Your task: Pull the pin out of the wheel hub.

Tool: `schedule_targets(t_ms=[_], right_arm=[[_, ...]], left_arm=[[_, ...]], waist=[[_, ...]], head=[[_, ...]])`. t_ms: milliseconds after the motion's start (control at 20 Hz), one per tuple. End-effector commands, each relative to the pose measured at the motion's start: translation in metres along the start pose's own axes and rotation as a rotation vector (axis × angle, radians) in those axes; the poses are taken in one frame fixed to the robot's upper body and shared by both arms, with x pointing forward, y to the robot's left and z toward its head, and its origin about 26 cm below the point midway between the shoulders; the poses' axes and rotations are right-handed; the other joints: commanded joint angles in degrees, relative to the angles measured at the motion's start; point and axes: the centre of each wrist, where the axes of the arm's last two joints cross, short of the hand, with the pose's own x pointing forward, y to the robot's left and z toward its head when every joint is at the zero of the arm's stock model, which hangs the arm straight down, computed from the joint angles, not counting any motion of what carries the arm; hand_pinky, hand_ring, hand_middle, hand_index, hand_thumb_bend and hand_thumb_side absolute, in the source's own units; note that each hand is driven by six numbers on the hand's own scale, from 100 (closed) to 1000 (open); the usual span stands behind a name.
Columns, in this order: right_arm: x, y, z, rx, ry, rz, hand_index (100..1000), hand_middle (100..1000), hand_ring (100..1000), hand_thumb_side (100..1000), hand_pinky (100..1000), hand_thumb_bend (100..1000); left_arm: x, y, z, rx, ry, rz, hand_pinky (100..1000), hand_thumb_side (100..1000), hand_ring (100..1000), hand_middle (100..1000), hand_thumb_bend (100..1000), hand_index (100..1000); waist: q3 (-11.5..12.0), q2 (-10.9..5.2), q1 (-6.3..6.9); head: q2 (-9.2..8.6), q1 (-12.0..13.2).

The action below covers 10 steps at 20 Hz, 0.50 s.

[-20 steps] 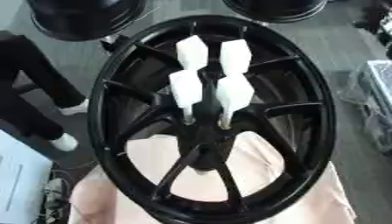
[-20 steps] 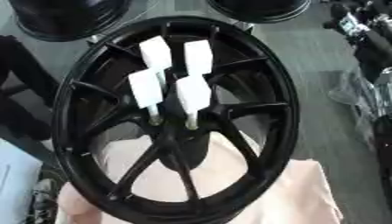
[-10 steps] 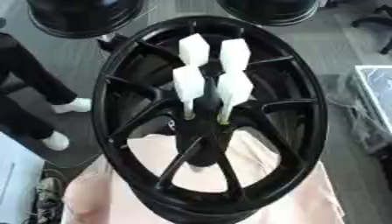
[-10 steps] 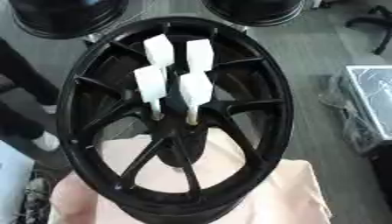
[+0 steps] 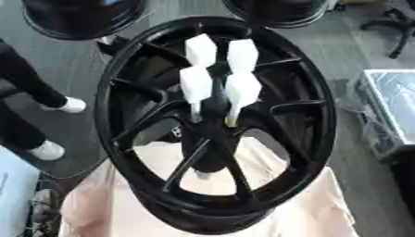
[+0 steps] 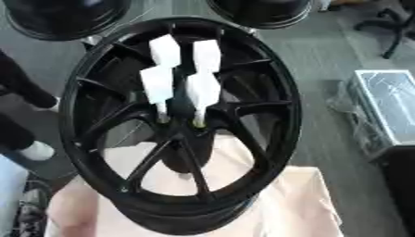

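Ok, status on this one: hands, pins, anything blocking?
No robot hand in view. Four white-topped pins standing in the black wheel hub. Nothing blocking them.

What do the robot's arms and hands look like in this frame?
Neither arm nor hand shows in either eye view, so nothing can be said of their look. In view is the glossy black spoked wheel hub on a pale pink cloth, with four white block-headed pins standing at its centre.
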Motion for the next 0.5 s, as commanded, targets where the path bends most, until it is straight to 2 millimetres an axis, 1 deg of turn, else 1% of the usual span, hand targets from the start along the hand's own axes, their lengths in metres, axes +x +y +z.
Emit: schedule_targets(t_ms=[50, 150, 250, 350, 400, 450, 500], right_arm=[[0.02, 0.012, -0.03, 0.092, -0.088, 0.062, 907, 783, 746, 375, 941, 383], [0.038, 0.026, -0.052, 0.164, -0.163, 0.109, 912, 797, 761, 381, 934, 420], [0.063, 0.042, -0.071, 0.257, -0.255, 0.171, 914, 801, 770, 401, 928, 445], [0.08, 0.058, -0.08, 0.358, -0.334, 0.222, 915, 805, 776, 416, 920, 472], [0.085, 0.065, -0.081, 0.404, -0.364, 0.244, 915, 805, 776, 416, 920, 472], [0.091, 0.073, -0.082, 0.454, -0.399, 0.269, 917, 808, 781, 430, 909, 506], [0.095, 0.081, -0.081, 0.503, -0.426, 0.295, 917, 807, 783, 439, 905, 514]], left_arm=[[0.009, 0.008, -0.002, 0.0, -0.02, -0.038, 714, 643, 821, 786, 100, 828], [0.009, 0.01, -0.002, 0.009, -0.02, -0.043, 714, 644, 821, 786, 100, 827], [0.01, 0.012, -0.002, 0.019, -0.023, -0.048, 714, 643, 821, 786, 100, 827], [0.011, 0.013, -0.002, 0.021, -0.025, -0.05, 714, 643, 821, 787, 100, 827], [0.011, 0.013, -0.002, 0.022, -0.025, -0.05, 714, 643, 821, 787, 100, 827], [0.011, 0.013, -0.002, 0.02, -0.024, -0.051, 714, 644, 821, 787, 100, 827], [0.011, 0.013, -0.002, 0.019, -0.023, -0.052, 715, 644, 821, 787, 100, 827]], waist=[[-0.37, -1.27, 0.04], [-0.76, -1.14, -0.05], [-1.19, -0.95, -0.14], [-1.37, -0.9, -0.21], [-1.44, -0.88, -0.2], [-1.44, -0.9, -0.23], [-1.46, -0.91, -0.25]], head=[[0.18, 0.19], [0.02, 0.59], [-0.27, 0.98], [-0.48, 1.1], [-0.57, 1.17], [-0.66, 1.17], [-0.71, 1.19]])
